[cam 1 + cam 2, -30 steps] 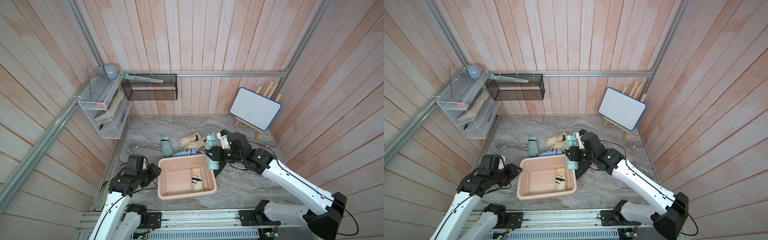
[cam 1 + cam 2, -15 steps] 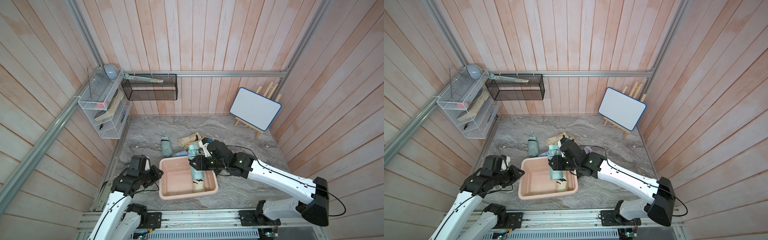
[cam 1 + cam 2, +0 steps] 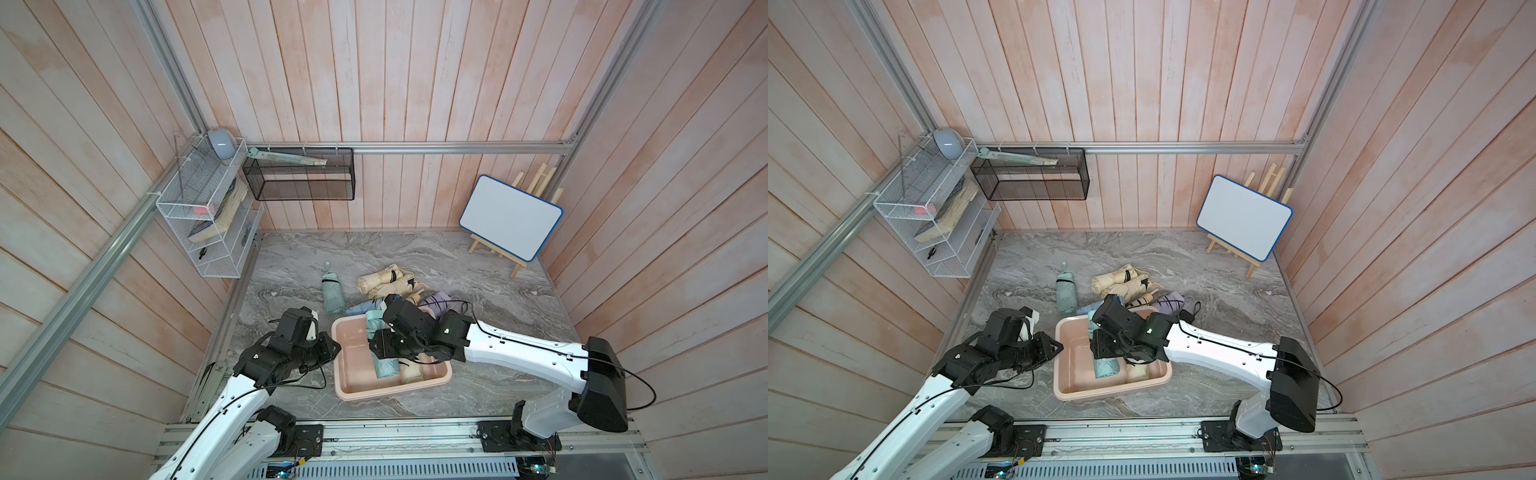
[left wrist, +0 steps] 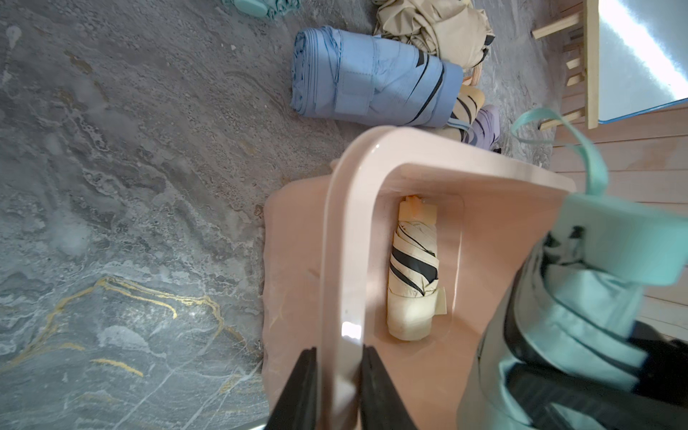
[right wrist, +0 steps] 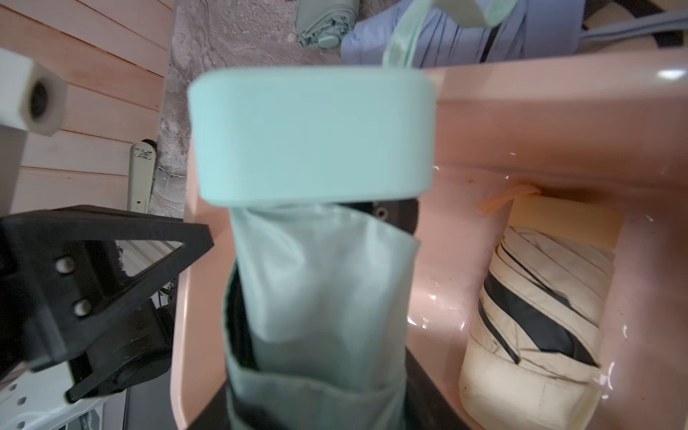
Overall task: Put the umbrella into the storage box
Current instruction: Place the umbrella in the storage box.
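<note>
The storage box (image 3: 374,392) (image 3: 1100,392), a pale pink tub, stands near the table's front edge. My left gripper (image 3: 334,347) (image 3: 1059,347) (image 4: 339,352) is shut on its left rim (image 4: 350,223), one finger on each side of the wall. My right gripper (image 3: 390,345) (image 3: 1111,345) (image 5: 324,335) is shut on a mint-green folded umbrella (image 3: 386,365) (image 3: 1105,368) (image 5: 316,279) and holds it lengthwise, over the box. Its handle end (image 5: 312,134) points to the far wall. A cream umbrella with black stripes (image 3: 411,372) (image 4: 411,275) (image 5: 536,316) lies in the box beside it.
Behind the box lie more folded umbrellas: a grey-green one (image 3: 331,293), a blue one (image 3: 363,308) (image 4: 372,78), a beige pile (image 3: 386,282) and a lilac one (image 3: 438,301). A whiteboard on an easel (image 3: 509,222) stands back right. A black mesh basket (image 3: 303,178) and a white wire rack (image 3: 208,216) hang back left.
My right arm has swung left with the mint umbrella, from beside the box's right end to over it. My left gripper has closed on the box's left rim.
</note>
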Controlling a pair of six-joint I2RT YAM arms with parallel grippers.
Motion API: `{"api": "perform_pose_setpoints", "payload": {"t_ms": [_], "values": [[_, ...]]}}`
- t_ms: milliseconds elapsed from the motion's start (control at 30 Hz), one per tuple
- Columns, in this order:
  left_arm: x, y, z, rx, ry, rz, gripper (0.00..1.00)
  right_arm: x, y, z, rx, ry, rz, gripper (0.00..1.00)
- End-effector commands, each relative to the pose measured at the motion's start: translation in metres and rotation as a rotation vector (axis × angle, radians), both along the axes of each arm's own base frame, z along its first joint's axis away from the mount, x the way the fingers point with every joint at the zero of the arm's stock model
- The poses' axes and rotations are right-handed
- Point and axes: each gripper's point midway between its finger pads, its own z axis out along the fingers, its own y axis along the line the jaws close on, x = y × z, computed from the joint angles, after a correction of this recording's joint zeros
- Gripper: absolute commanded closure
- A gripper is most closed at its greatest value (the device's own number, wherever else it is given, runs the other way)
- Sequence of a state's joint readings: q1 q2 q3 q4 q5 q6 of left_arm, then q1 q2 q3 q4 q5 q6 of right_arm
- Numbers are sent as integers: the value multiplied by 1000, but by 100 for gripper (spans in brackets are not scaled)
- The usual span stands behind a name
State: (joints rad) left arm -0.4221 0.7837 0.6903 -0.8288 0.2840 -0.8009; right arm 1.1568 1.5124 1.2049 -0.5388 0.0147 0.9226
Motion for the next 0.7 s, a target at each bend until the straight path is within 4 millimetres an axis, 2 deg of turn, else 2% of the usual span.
{"api": "perform_pose_setpoints", "payload": {"t_ms": [0, 200, 400, 667], "values": [[2, 0, 0, 2, 2, 18, 77, 6, -5, -5, -64, -30, -67, 55], [1, 0, -2, 7, 13, 21, 77, 7, -13, -43, -180, -26, -130, 55], [0, 2, -7, 22, 25, 18, 77, 11, -18, -68, -221, -49, -196, 55], [4, 1, -7, 34, 18, 13, 77, 12, -18, -105, -297, -50, -189, 52]]}}
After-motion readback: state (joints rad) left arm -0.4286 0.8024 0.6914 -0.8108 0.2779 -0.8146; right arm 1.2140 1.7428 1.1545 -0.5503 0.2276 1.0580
